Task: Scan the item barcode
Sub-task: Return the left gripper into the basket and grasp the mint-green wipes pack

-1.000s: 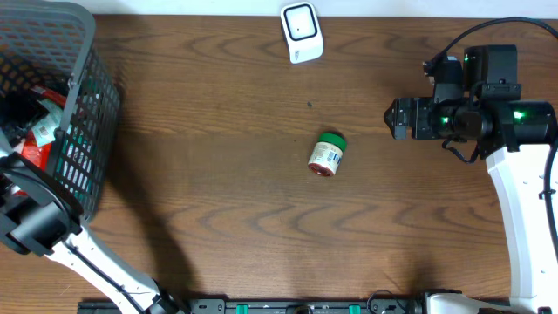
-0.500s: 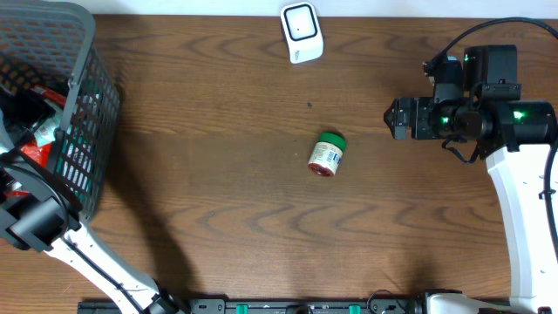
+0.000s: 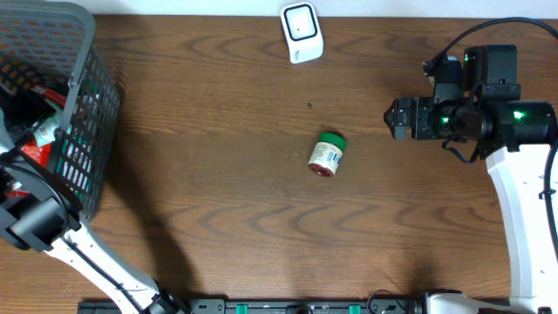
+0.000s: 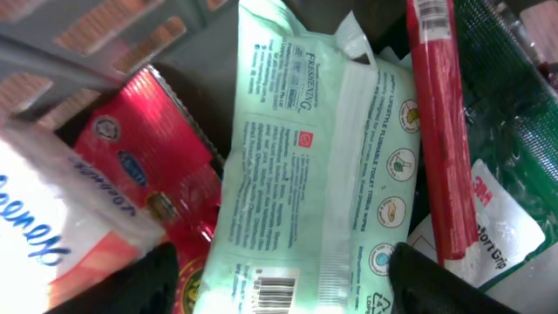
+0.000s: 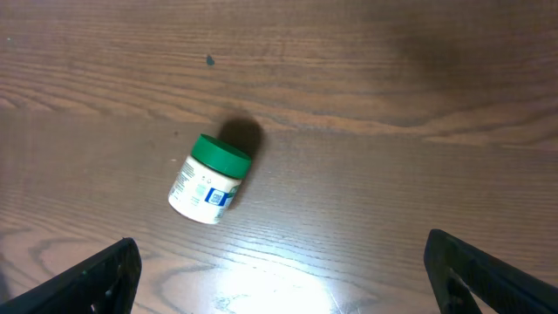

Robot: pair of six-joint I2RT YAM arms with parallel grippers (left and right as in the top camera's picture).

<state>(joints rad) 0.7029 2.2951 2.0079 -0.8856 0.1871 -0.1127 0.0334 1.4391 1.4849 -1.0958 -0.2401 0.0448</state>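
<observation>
Middle of the table: small white jar with a green lid point(image 3: 328, 154), lying on its side on the wood.
Jar axis: the long axis runs from near edge to far edge, slightly slanted, with the lid toward the far edge and the base toward the near edge.
Far edge: white rounded scanner point(image 3: 302, 32), well apart from the jar, only open wood between them.
Far left corner: grey plastic mesh basket point(image 3: 83, 113), packed with goods.
Right gripper point(image 5: 281, 253): near the right edge, fingers wide apart and holding nothing, well apart from the jar.
Right wrist view: a blue patch on the jar's label; too small to tell whether it is a barcode.
Left gripper point(image 4: 283, 262): down in the basket, fingers spread either side of a pale green soft wipes pack point(image 4: 323, 166); whether they press on it I cannot tell.
Left wrist view only: a barcode at the pack's lower end, a red foil pouch point(image 4: 148, 166) on one side, a long red packet point(image 4: 436, 122) on the other.
Overhead view: the left gripper shows inside the basket.
</observation>
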